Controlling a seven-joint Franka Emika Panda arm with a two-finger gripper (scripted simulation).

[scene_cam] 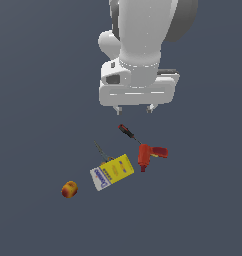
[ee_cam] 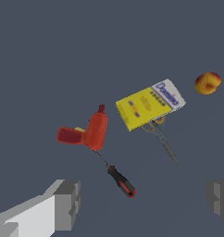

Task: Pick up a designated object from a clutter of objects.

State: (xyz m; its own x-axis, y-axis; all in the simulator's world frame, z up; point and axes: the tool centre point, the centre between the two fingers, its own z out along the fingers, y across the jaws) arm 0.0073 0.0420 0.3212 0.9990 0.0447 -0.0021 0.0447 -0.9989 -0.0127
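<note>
The designated object is a small orange-yellow ball with red patches, lying alone toward the exterior view's left, apart from the other items. The clutter holds a yellow-and-white box, a red power drill, a red-and-black screwdriver and a thin grey tool partly under the box. My gripper hangs open high above the screwdriver, with nothing between its fingers.
All items rest on a flat dark grey floor. The white arm fills the upper middle of the exterior view.
</note>
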